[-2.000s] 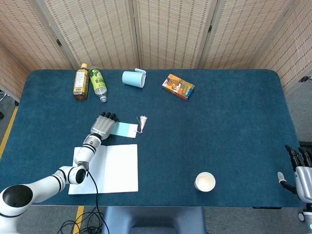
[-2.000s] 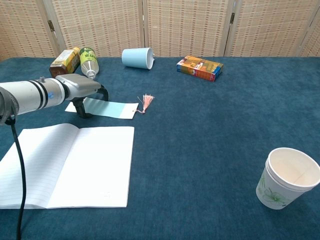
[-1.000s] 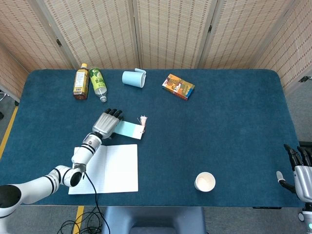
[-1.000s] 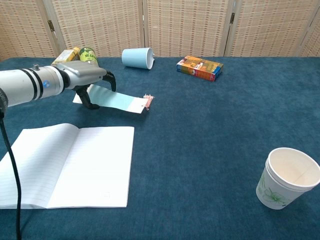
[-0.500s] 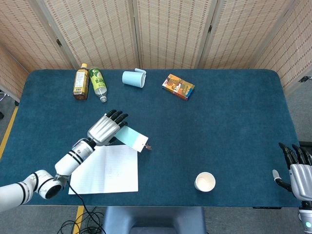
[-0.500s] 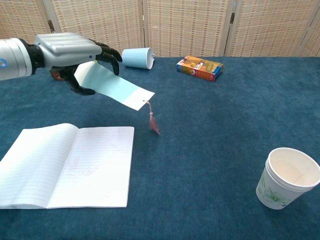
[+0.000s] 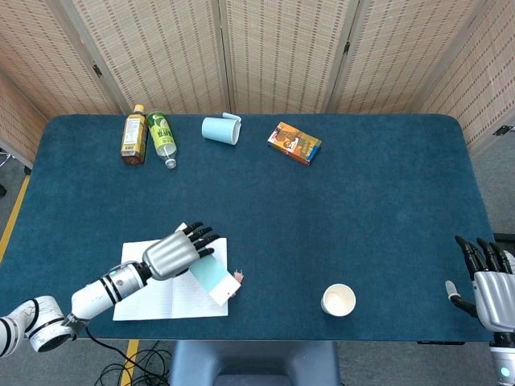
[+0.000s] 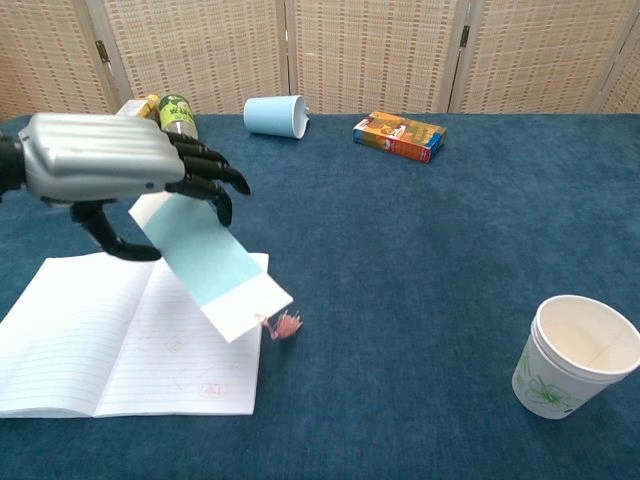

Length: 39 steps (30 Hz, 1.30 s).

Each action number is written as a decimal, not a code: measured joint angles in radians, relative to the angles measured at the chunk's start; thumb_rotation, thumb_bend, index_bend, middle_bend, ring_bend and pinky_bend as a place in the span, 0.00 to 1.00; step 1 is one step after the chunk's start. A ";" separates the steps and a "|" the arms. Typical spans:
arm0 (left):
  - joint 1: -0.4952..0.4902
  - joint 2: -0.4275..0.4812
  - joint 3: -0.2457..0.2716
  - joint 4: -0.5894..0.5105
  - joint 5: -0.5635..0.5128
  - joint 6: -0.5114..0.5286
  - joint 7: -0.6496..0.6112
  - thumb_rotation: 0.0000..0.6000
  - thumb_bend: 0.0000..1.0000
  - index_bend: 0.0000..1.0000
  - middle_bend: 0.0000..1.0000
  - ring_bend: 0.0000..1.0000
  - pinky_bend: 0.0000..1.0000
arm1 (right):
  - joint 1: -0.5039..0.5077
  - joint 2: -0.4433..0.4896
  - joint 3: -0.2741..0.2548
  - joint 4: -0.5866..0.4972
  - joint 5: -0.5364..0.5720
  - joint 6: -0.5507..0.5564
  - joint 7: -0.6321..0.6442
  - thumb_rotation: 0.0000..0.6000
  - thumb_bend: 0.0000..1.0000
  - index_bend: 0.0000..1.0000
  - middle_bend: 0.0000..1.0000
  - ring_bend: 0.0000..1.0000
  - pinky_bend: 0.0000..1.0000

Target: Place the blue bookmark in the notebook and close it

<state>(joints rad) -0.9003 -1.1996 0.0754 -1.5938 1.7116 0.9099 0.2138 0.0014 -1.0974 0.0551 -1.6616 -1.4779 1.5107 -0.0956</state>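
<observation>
- The left hand [image 8: 110, 165] holds the blue bookmark [image 8: 208, 265] by its upper end, fingers curled over the top; the strip hangs tilted over the right-hand page of the open notebook [image 8: 90, 335], its lower end and pink tassel [image 8: 284, 325] at the page's outer edge
- To do this step well, I judge the hand should carry the bookmark inward toward the spine and lower it flat before letting go, so no part overhangs the page and the cover can fold shut cleanly
- The right hand [image 7: 491, 281] hangs off the table's [image 7: 386, 201] near right corner, fingers spread, holding nothing
- No writing is readable: the two bottles' [image 7: 147, 137] labels and the orange box's [image 7: 294, 143] print are too small, and the notebook pages show only ruled lines and, on the right-hand one, faint reddish marks
</observation>
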 measured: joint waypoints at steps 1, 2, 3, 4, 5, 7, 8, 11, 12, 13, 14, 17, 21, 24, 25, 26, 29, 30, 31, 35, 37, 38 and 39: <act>-0.002 0.004 0.010 -0.008 0.024 0.001 -0.007 1.00 0.34 0.41 0.13 0.12 0.17 | 0.000 0.000 0.000 -0.002 0.000 0.001 -0.002 1.00 0.30 0.07 0.19 0.09 0.10; -0.005 0.008 0.023 -0.019 0.055 0.004 -0.015 1.00 0.34 0.41 0.13 0.12 0.17 | 0.000 0.000 -0.001 -0.003 -0.001 0.001 -0.003 1.00 0.30 0.07 0.19 0.09 0.10; -0.007 0.011 0.032 -0.028 0.079 0.006 -0.021 1.00 0.34 0.41 0.13 0.12 0.17 | -0.001 0.000 -0.001 -0.005 -0.001 0.002 -0.005 1.00 0.30 0.07 0.19 0.09 0.10; -0.010 0.014 0.041 -0.036 0.101 0.008 -0.026 1.00 0.34 0.41 0.13 0.12 0.17 | -0.001 0.001 -0.001 -0.007 -0.001 0.003 -0.006 1.00 0.30 0.07 0.19 0.09 0.10; -0.014 0.018 0.053 -0.048 0.130 0.011 -0.033 1.00 0.34 0.41 0.13 0.12 0.17 | -0.002 0.001 -0.002 -0.008 -0.001 0.004 -0.007 1.00 0.30 0.07 0.19 0.09 0.10; -0.020 0.023 0.070 -0.063 0.170 0.014 -0.045 1.00 0.34 0.41 0.13 0.12 0.17 | -0.004 0.001 -0.002 -0.009 -0.001 0.007 -0.008 1.00 0.30 0.07 0.19 0.09 0.10; -0.026 0.025 0.082 -0.070 0.194 0.014 -0.053 1.00 0.34 0.42 0.13 0.12 0.17 | -0.005 0.001 -0.003 -0.010 -0.001 0.008 -0.008 1.00 0.30 0.07 0.19 0.09 0.10; -0.040 0.024 0.101 -0.072 0.226 -0.004 -0.057 1.00 0.34 0.42 0.13 0.12 0.17 | -0.007 0.000 -0.004 -0.008 0.000 0.009 -0.006 1.00 0.30 0.07 0.19 0.09 0.10; -0.043 0.022 0.102 -0.068 0.226 -0.012 -0.054 1.00 0.34 0.42 0.13 0.12 0.16 | -0.007 0.001 -0.005 -0.008 0.000 0.009 -0.006 1.00 0.30 0.07 0.19 0.09 0.10; -0.045 0.019 0.101 -0.062 0.224 -0.022 -0.052 1.00 0.34 0.42 0.13 0.12 0.16 | -0.009 0.001 -0.005 -0.007 0.001 0.011 -0.004 1.00 0.30 0.07 0.19 0.09 0.11; -0.047 0.013 0.100 -0.051 0.218 -0.033 -0.052 1.00 0.34 0.42 0.13 0.12 0.16 | -0.009 0.001 -0.005 -0.007 0.001 0.013 -0.003 1.00 0.30 0.07 0.19 0.09 0.11; -0.050 -0.005 0.095 -0.012 0.200 -0.051 -0.062 1.00 0.34 0.42 0.13 0.12 0.16 | -0.012 0.001 -0.005 -0.005 0.001 0.016 0.000 1.00 0.30 0.07 0.19 0.09 0.10; -0.052 -0.029 0.087 0.058 0.182 -0.062 -0.075 1.00 0.34 0.43 0.13 0.12 0.16 | -0.012 -0.001 -0.005 -0.004 0.000 0.015 0.001 1.00 0.30 0.07 0.19 0.09 0.10; -0.051 -0.046 0.083 0.109 0.170 -0.062 -0.090 1.00 0.34 0.43 0.13 0.12 0.16 | -0.011 -0.001 -0.004 -0.005 0.001 0.014 -0.001 1.00 0.30 0.07 0.19 0.09 0.10; -0.050 -0.052 0.082 0.126 0.166 -0.061 -0.097 1.00 0.34 0.44 0.13 0.12 0.16 | -0.010 -0.002 -0.004 -0.005 0.001 0.014 -0.002 1.00 0.30 0.07 0.19 0.09 0.10; -0.050 -0.055 0.083 0.137 0.165 -0.060 -0.101 1.00 0.34 0.44 0.13 0.12 0.16 | -0.009 -0.002 -0.004 -0.006 0.001 0.013 -0.003 1.00 0.30 0.07 0.19 0.09 0.10; -0.047 -0.063 0.086 0.165 0.166 -0.058 -0.096 1.00 0.34 0.44 0.13 0.12 0.16 | -0.008 -0.002 -0.004 -0.009 0.000 0.012 -0.007 1.00 0.30 0.07 0.19 0.09 0.10; -0.046 -0.065 0.088 0.170 0.167 -0.058 -0.092 1.00 0.34 0.44 0.13 0.12 0.16 | -0.008 -0.003 -0.004 -0.010 -0.001 0.013 -0.008 1.00 0.30 0.07 0.19 0.09 0.10; -0.045 -0.067 0.091 0.172 0.167 -0.058 -0.090 1.00 0.34 0.44 0.13 0.12 0.16 | -0.009 -0.003 -0.004 -0.011 -0.001 0.014 -0.010 1.00 0.30 0.07 0.19 0.09 0.10; -0.044 -0.072 0.096 0.181 0.170 -0.064 -0.077 1.00 0.34 0.43 0.13 0.11 0.16 | -0.011 -0.004 -0.005 -0.014 0.000 0.016 -0.014 1.00 0.30 0.07 0.19 0.09 0.10; -0.044 -0.074 0.097 0.185 0.170 -0.067 -0.064 1.00 0.34 0.43 0.13 0.11 0.16 | -0.013 -0.005 -0.006 -0.015 -0.001 0.018 -0.014 1.00 0.30 0.07 0.19 0.09 0.10; -0.044 -0.075 0.097 0.187 0.170 -0.069 -0.056 1.00 0.34 0.42 0.13 0.10 0.16 | -0.013 -0.005 -0.006 -0.015 -0.001 0.019 -0.015 1.00 0.30 0.07 0.19 0.09 0.10; -0.044 -0.076 0.097 0.189 0.169 -0.070 -0.050 1.00 0.34 0.42 0.13 0.10 0.16 | -0.014 -0.005 -0.007 -0.015 -0.001 0.020 -0.015 1.00 0.30 0.07 0.19 0.09 0.10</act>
<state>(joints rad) -0.9442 -1.2755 0.1719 -1.4044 1.8806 0.8403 0.1637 -0.0129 -1.1026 0.0484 -1.6769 -1.4788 1.5310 -0.1106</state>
